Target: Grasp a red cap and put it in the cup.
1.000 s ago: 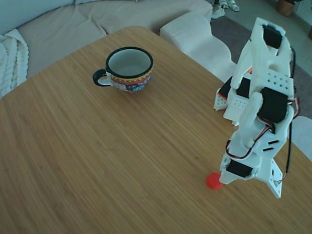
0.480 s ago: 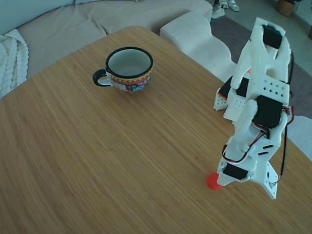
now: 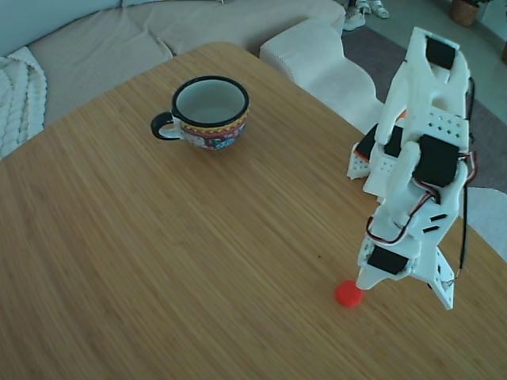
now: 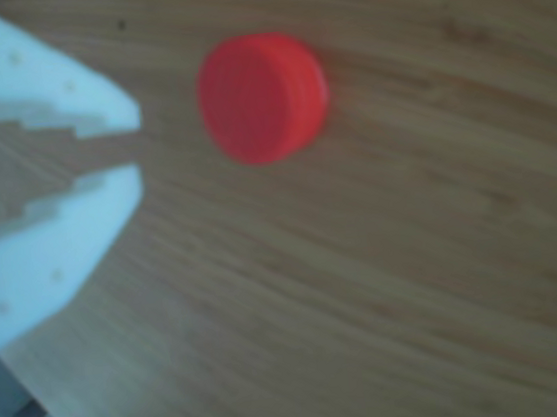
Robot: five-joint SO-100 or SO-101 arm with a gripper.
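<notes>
Resting on the bamboo worktop [image 3: 198,261] in the fixed view, the red cap [image 3: 348,294] lies near and to the right, just left of the white arm's lowered gripper [image 3: 369,282]; the cup [image 3: 209,112] stands well apart, far and left. From the other view, the gripper [image 4: 130,143] shows its fingertips [image 4: 95,99] only a narrow slit apart, holding nothing, the red cap [image 4: 261,98] lying free just right of them.

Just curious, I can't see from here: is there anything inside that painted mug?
The cup looks empty: its white inner wall shows down to the bottom. The near rim hides a sliver of the floor. The red cap lies on the table.
</notes>
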